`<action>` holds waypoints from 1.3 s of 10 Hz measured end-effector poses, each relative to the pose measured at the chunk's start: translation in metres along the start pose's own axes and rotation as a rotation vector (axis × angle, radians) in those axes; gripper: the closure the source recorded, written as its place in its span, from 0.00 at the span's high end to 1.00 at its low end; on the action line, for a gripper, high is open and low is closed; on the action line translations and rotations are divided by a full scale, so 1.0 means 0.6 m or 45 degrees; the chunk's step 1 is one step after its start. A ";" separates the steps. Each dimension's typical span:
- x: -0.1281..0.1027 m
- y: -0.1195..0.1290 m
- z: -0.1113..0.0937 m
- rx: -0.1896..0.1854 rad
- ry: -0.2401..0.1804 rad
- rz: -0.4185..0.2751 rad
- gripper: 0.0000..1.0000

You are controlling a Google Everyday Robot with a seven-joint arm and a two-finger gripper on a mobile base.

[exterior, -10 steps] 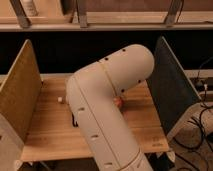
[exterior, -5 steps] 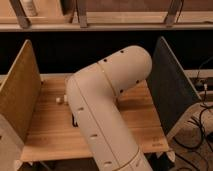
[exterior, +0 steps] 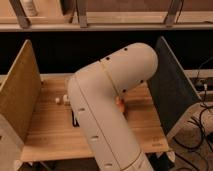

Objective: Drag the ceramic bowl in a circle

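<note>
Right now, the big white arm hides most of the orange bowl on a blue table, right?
No, the table is light wood, not blue; the camera view shows it. The white arm does hide most of the orange ceramic bowl, and all of the gripper.

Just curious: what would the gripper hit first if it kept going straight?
Cannot tell: the gripper is hidden behind the arm; likely the ceramic bowl, whose orange edge peeks out there.

Cream arm (exterior: pixel 107 100) over pale wood-grain tabletop (exterior: pixel 47 132)
Small dark dots mark the arm; a red-orange sliver of bowl (exterior: pixel 119 103) shows beside it; left panel (exterior: pixel 17 95) tan, right panel (exterior: pixel 170 87) grey; hand hidden behind arm.
</note>
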 end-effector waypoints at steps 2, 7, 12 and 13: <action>0.009 0.050 -0.013 -0.077 0.010 0.038 0.00; 0.119 0.050 -0.029 -0.143 0.106 -0.029 0.00; 0.092 -0.105 -0.012 0.018 0.085 -0.250 0.00; 0.072 -0.114 -0.014 0.031 0.067 -0.270 0.00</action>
